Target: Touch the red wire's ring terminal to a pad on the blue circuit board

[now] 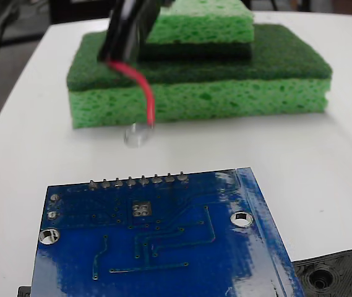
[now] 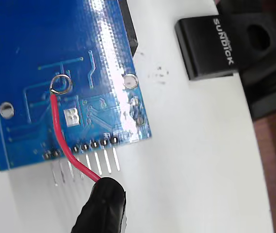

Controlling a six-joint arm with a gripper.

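- Board (image 1: 163, 247) nearest the camera on table (image 1: 349, 161) in fixed view.
- Sponges (image 1: 225, 80) stacked behind board, well apart.
- Wire (image 1: 143, 93) hanging between them, ring (image 1: 137, 135) at its low end.
- Black part (image 1: 339, 275) just right of board.

Bright, even light; glare streaks the blue circuit board (image 2: 55, 58).
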